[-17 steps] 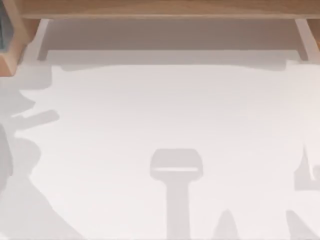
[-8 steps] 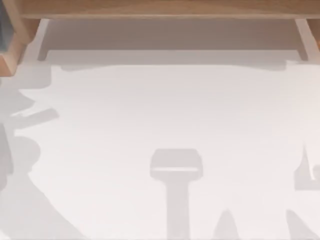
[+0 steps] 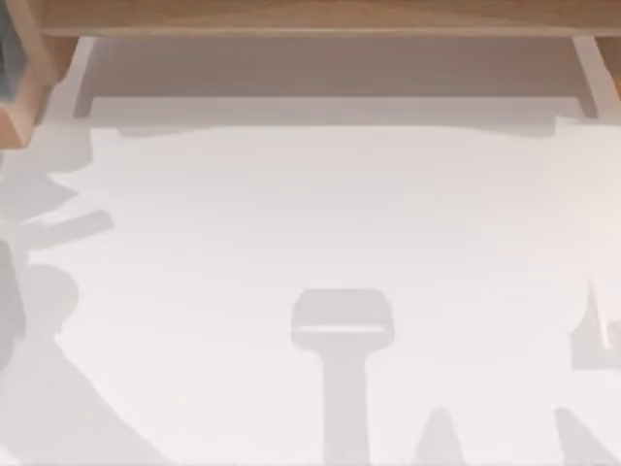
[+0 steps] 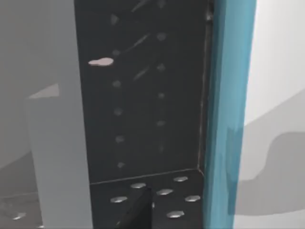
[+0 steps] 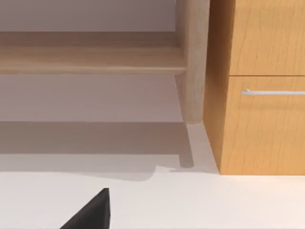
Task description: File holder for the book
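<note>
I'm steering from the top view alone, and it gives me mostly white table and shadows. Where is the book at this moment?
Observer: The left wrist view has a blue book standing upright, right beside the wall of a dark perforated file holder.
Operator: Is the holder's floor visible too?
Observer: Yes, its perforated base shows at the foot of that wall, next to the book's lower end.
Operator: And what faces the right arm?
Observer: The right wrist view looks at a wooden cabinet whose drawer has a silver handle.
</note>
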Tool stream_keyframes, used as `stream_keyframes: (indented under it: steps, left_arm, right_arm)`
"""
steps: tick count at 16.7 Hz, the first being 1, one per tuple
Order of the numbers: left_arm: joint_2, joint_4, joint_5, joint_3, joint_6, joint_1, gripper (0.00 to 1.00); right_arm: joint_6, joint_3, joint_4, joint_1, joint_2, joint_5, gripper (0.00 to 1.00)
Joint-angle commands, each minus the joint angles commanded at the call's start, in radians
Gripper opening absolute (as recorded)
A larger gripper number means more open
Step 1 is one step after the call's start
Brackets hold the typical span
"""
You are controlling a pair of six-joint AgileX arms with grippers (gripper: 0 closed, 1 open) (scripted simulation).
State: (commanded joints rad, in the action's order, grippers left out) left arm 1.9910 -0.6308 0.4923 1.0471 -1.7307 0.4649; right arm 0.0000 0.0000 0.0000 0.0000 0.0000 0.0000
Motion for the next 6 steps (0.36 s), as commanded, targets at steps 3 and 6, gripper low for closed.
stream_keyframes:
  steps: [3,6]
  left_arm:
    - [0.000,0.000,0.000,0.000,0.000,0.000,1.00]
    - [0.000,0.000,0.000,0.000,0.000,0.000,1.00]
  right_arm:
    - [0.000,0.000,0.000,0.000,0.000,0.000,1.00]
    - [0.000,0.000,0.000,0.000,0.000,0.000,1.00]
